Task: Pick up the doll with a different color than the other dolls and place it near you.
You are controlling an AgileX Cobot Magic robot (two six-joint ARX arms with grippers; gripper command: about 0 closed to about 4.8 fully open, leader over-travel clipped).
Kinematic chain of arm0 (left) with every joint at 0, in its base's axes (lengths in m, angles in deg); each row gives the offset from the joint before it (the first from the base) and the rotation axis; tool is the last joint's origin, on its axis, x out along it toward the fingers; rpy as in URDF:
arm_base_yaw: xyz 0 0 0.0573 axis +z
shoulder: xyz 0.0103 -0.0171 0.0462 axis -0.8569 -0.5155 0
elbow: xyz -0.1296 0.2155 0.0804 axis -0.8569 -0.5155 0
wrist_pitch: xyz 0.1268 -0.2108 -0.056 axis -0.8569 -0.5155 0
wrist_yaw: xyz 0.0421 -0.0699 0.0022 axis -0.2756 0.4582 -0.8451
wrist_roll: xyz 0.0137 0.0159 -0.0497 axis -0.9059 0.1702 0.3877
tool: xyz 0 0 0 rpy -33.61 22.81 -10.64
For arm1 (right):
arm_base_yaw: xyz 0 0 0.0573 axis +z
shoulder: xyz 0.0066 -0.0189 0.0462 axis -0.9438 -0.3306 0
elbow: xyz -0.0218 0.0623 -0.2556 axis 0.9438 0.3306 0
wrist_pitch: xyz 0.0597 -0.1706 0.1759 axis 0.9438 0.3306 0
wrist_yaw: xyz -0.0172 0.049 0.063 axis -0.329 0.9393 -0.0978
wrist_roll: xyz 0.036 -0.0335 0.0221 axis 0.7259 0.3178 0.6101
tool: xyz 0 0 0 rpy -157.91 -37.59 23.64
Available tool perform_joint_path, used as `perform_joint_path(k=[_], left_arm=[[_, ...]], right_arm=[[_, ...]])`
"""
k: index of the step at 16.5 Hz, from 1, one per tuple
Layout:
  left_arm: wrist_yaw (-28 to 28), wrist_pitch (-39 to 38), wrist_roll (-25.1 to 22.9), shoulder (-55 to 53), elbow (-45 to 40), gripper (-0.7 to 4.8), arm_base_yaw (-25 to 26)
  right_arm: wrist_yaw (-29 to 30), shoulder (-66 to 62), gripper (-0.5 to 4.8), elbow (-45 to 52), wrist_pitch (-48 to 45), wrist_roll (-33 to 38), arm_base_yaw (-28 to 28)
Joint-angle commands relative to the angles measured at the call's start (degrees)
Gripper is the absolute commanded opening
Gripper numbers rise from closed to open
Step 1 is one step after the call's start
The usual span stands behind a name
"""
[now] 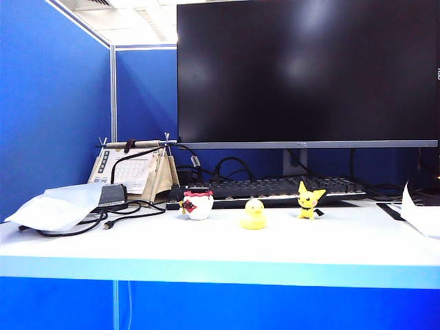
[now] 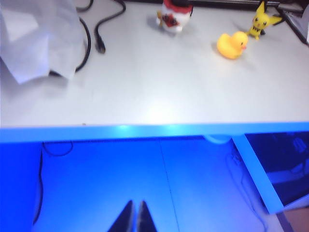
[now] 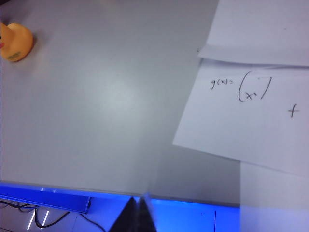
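You are looking at a task not yet begun: the small white egg-cup doll with a red scalloped rim [image 1: 198, 204] is sitting untouched at nine o'clock of the rounded yellow duck [image 1: 254, 214], the pointy-eared yellow figure [image 1: 309, 200] at its two o'clock. Both the left gripper [image 2: 134, 211] and right gripper [image 3: 139, 208] are hanging off the white table [image 1: 227, 244], at its near edge, clenched on nothing, the right's jaws seemingly pressed together though blurred.

This is an office cubicle – blue partition walls [image 1: 55, 103] stand around a white desk [image 1: 220, 251] with a large dark monitor [image 1: 306, 69], a black keyboard [image 1: 275, 189], a desk calendar [image 1: 134, 172], tangled cables [image 1: 103, 220] and handwritten paper sheets [image 3: 251, 96]
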Motion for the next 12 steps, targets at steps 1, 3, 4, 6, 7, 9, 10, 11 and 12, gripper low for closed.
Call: perform_joint_path(k=[1,3,4,6,7,9,10,11,12], left_arm=[[0.9,0.2,0.1,0.0,-0.1,0.22,0.0],[1.1,0.1,0.1,0.0,-0.1,0.23,0.0],[1.3,0.1,0.1,0.0,-0.1,0.24,0.0],[1.4,0.1,0.1,0.0,-0.1,0.27,0.0],[1.5,0.1,-0.2,0.0,-0.1,0.28,0.0],[2.8,0.3,-0.6,0.0,-0.1,0.97,0.0],[3.8,0.4,-0.7,0.0,-0.1,1.66,0.0],[5.3,0.8,-0.7,0.0,-0.1,2.25,0.0],[7.6,2.6,-0.9,0.0,-0.1,3.07,0.0]], right_arm=[[0.0,0.2,-0.05,0.0,-0.7,-0.2,0.0],[0.0,0.2,-0.05,0.0,-0.7,-0.2,0.0],[0.0,0.2,-0.05,0.0,-0.7,-0.2,0.0],[0.0,0.2,-0.05,0.0,-0.7,-0.2,0.0],[0.0,0.2,-0.05,0.0,-0.7,-0.2,0.0],[0.0,0.2,-0.05,0.0,-0.7,-0.2,0.0],[0.0,0.2,-0.05,0.0,-0.7,-0.2,0.0],[0.0,0.2,-0.05,0.0,-0.7,-0.2,0.0],[0.0,0.2,-0.05,0.0,-0.7,-0.2,0.0]])
